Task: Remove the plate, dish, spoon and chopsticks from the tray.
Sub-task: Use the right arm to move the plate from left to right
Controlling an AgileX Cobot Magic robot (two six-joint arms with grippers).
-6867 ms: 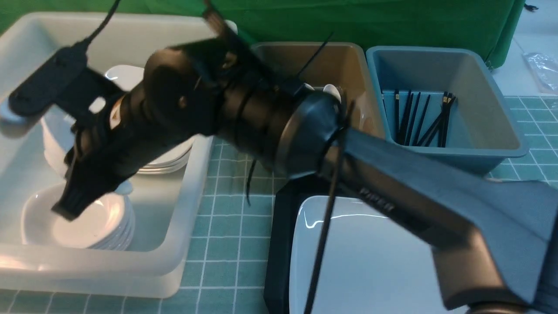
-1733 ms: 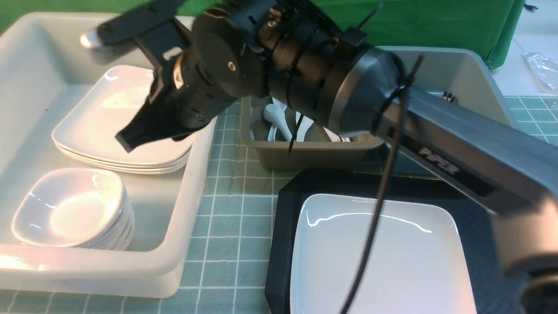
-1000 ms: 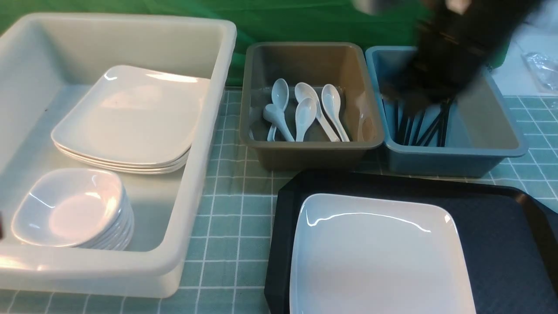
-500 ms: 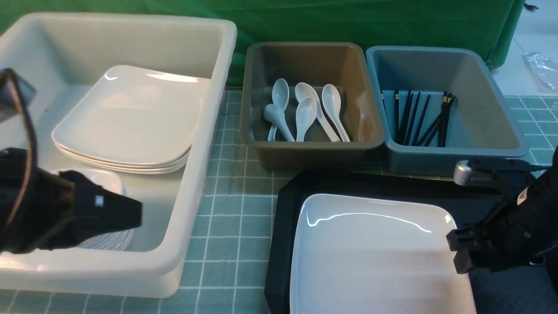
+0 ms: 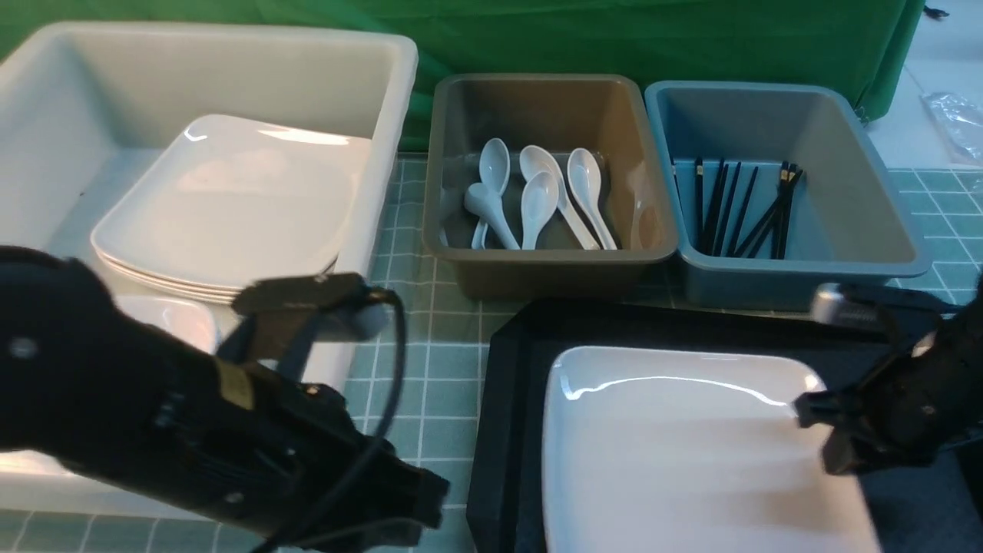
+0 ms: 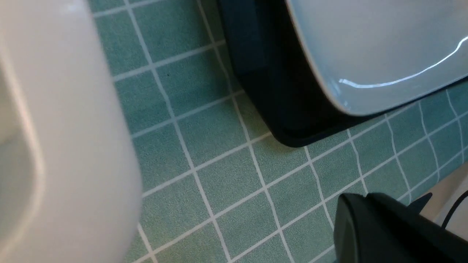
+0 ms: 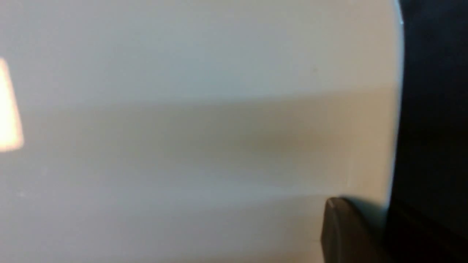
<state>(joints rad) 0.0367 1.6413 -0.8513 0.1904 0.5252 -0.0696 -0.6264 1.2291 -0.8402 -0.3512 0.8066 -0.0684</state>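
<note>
The large white plate point(image 5: 676, 445) lies on the black tray point(image 5: 507, 399), with its right side blurred. My right gripper point(image 5: 814, 418) is at the plate's right rim and shut on it. In the right wrist view one finger point(image 7: 347, 230) lies on the plate point(image 7: 182, 128) by its edge, and the other is hidden. My left gripper point(image 5: 430, 495) is shut and empty, well above the mat just left of the tray. The left wrist view shows the tray corner point(image 6: 278, 91) and the plate point(image 6: 365, 47). I see no spoon, chopsticks or small dish on the visible part of the tray.
A white bin point(image 5: 361, 230) on the left holds stacked plates point(image 5: 230, 207) and small dishes point(image 5: 177, 322), partly hidden by my left arm. A grey bin point(image 5: 537, 265) holds several spoons point(image 5: 537, 200). A blue bin point(image 5: 799, 269) holds several chopsticks point(image 5: 737, 207).
My left arm has swung down from the white bin to above the mat beside the tray. The plate has shifted to the right in my right gripper.
</note>
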